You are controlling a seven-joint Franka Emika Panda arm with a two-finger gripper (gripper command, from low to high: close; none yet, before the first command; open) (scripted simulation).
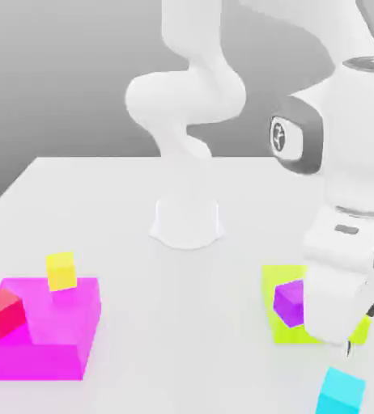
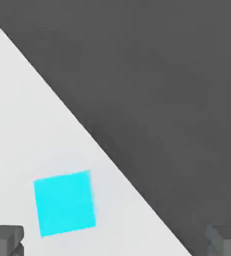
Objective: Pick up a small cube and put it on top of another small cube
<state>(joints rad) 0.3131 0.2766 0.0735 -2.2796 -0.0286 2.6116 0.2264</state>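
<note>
Cyan small cube [image 1: 341,390] is the thing we look at first: it lies on the white table [image 1: 125,210] close to the near edge, on the exterior view's right, and nothing is on top of it. In the hand view the same cube [image 2: 65,202] lies flat on the table, near the table's edge, with the dark floor [image 2: 177,90] beyond.

We count four small cubes in all: one cyan, one purple, one yellow, one red. The purple cube [image 1: 289,303] sits on a flat lime-green pad [image 1: 276,279], just behind the cyan one and partly covered by the robot's hand. The yellow cube [image 1: 61,271] and the red cube [image 1: 2,313] are well apart from these, on the exterior view's left, both on one magenta block [image 1: 57,335] (the yellow at its back edge, the red at its left side).

We see one gripper [image 2: 115,240], and its two dark fingertips [image 2: 5,239] stand far apart at the two sides of the hand view. The jaws are spread wide and they hold nothing. The cyan cube lies between them but nearer to one finger, touching neither. In the exterior view the white arm [image 1: 190,97] rises from its round base [image 1: 186,222] and its hand hangs above the table just behind the cyan cube.
</note>
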